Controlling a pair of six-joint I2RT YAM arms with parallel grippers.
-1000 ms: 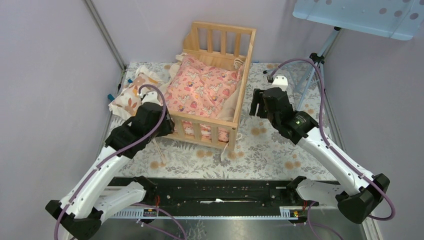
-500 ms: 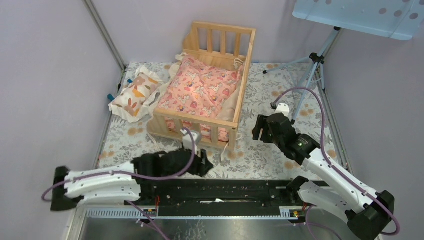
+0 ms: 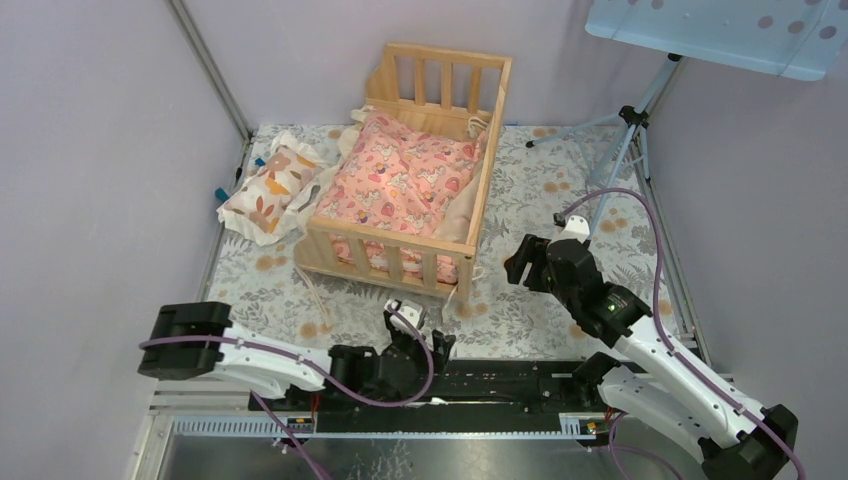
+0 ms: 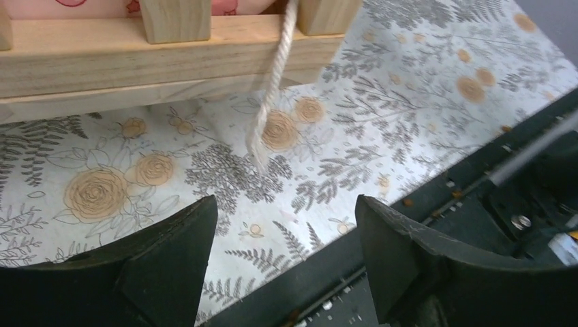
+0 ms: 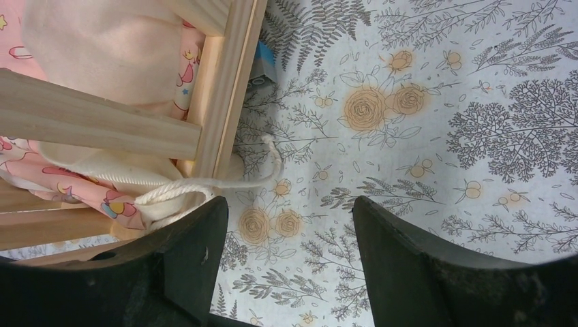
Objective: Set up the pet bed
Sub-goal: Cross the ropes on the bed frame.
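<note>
From above, the pet bed stands on the floral surface toward the far left. A pink cushion lies inside it, and a small leaf-print pillow lies just beside its left rail. The left arm lies folded low along the near edge. Its left hand is near the bed's near right corner but apart from it. The right arm rises from the near right, elbow bent. Its right hand hangs over the surface to the right of the bed, touching nothing. A tripod stands far right.

In the left wrist view, the left hand has its fingers spread wide with only floral cloth between them. The bed's wooden rail is beyond them, and a twisted cord dangles from it onto the cloth.

In the right wrist view, the right hand is also spread and empty. It points at the cloth just right of the bed's corner post, where a looped cord trails out onto the cloth.
</note>
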